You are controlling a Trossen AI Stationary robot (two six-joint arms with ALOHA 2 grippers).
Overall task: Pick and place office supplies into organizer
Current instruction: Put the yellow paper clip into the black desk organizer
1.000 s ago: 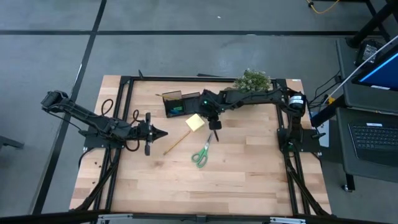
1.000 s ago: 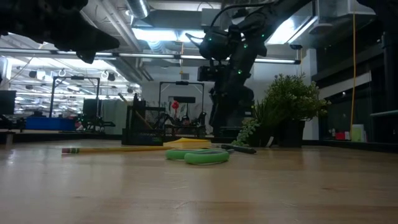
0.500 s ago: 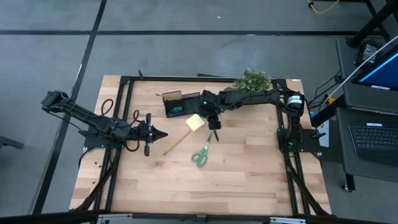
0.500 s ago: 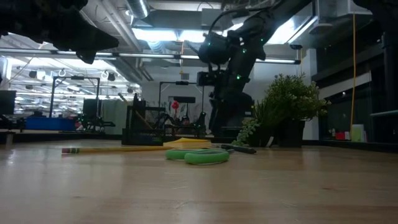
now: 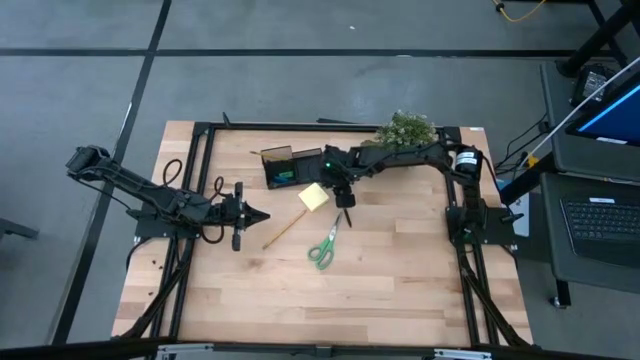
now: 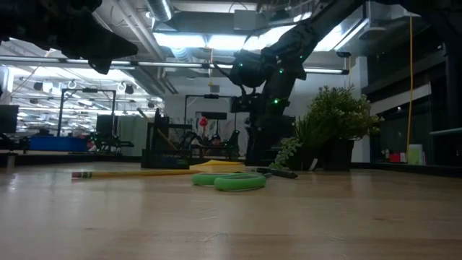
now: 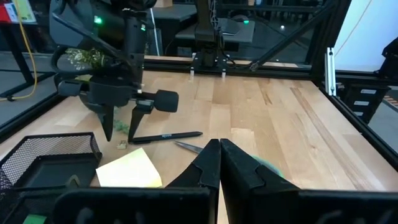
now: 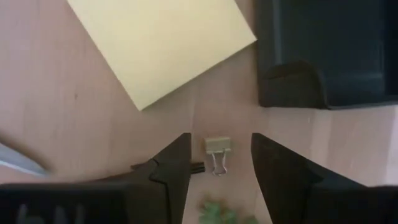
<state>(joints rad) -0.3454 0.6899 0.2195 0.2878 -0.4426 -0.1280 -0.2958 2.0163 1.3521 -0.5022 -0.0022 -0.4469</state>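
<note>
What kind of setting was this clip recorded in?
Probably a robotics lab or workshop: a framed wooden table on a bare concrete floor, a laptop beside it, and exposed ceiling lights.

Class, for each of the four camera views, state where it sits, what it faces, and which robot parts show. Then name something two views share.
High: overhead, straight down; both arms, organizer.
Low: table height, level; scissors, right arm.
Left wrist: over shut left gripper; faces the right gripper, pen.
Right wrist: down past open right gripper's jaws; binder clip.
Shared: sticky-note pad, both wrist views.
</note>
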